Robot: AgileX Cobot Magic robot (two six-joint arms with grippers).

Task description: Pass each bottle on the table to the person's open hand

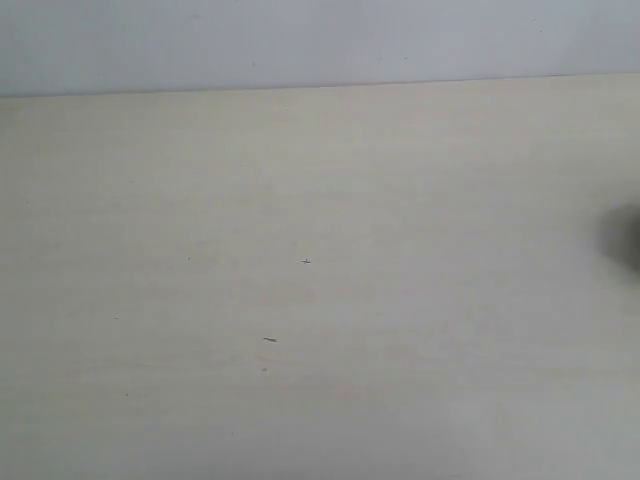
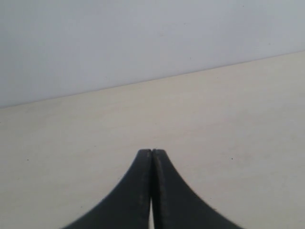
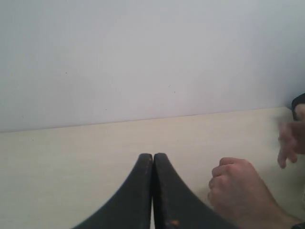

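A pale wall (image 1: 300, 40) fills the background, and below it the cream counter (image 1: 320, 300) spreads across the whole exterior view. None of the bottles shows in any of the three views, so either none is left on the counter or they lie out of frame; I cannot tell which.

In the right wrist view a bare hand (image 3: 238, 191) rests on the counter just beside the right pincer (image 3: 153, 155). Its fingers are curled into a loose fist, not spread to receive anything. A second hand (image 3: 290, 143), blurred, hangs near the frame's edge with its fingers pointing down. With neither palm offered, no hand-over looks invited at this moment.

The right pincer is pressed together with nothing between its tips. The left pincer (image 2: 151, 151) is pressed together too and empty, over bare counter. That fits arms parked with nothing to carry.

A dark blur (image 1: 628, 238) at the right edge of the exterior view is too soft to identify. A few tiny dark specks (image 1: 306, 261) dot the counter near its middle
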